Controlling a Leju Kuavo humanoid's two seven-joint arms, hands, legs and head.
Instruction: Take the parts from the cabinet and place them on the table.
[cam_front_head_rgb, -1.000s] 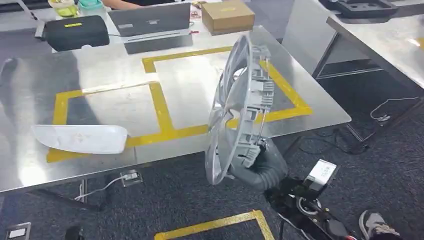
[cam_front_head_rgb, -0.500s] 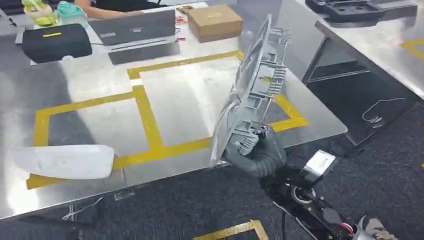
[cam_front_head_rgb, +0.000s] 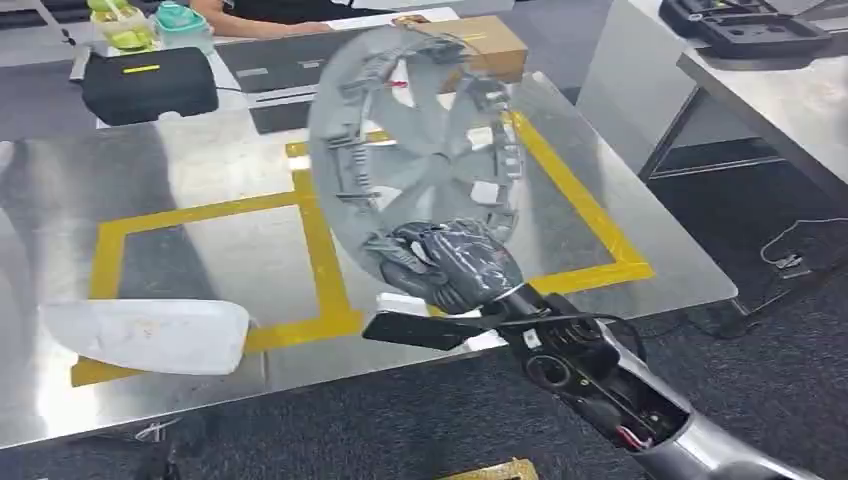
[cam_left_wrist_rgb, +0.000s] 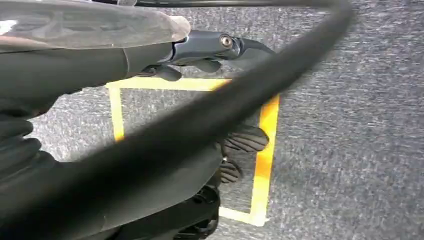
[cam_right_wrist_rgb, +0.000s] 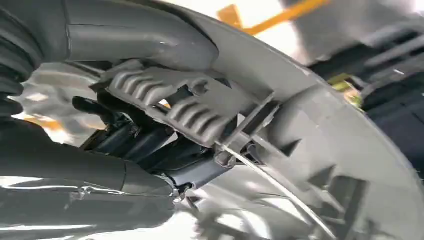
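Wheel cover (cam_front_head_rgb: 418, 160), grey plastic, spoked disc with clip tabs round its rim: held in my right hand (cam_front_head_rgb: 450, 262), whose fingers are closed on the lower rim. From those fingers the disc rises up and away, tilted, ribbed back face toward my head camera, hanging above the steel table (cam_front_head_rgb: 180, 160) and over the yellow tape rectangles (cam_front_head_rgb: 318, 240). It touches nothing but the hand.

Handling, by my judgement: light for its span, stiff across the spokes yet springy at the rim; the retaining clips and the thin wire ring look the fragile points. The smooth face is likely slippery. The sound hold is the rim between clips, as now, with the thumb behind. Gripped at one edge, the disc can swing, so I would lower it slowly and flat.

White panel (cam_front_head_rgb: 145, 335), a curved moulded part: lies on the table well to the left of my fingers, across the tape's near corner.

Left hand (cam_left_wrist_rgb: 200, 55): seen from the wrist camera above grey carpet (cam_left_wrist_rgb: 350, 125); I cannot tell whether its fingers are apart or curled.

Beyond the fingers, far side of the table: black case (cam_front_head_rgb: 150, 85), cardboard box (cam_front_head_rgb: 495, 45).
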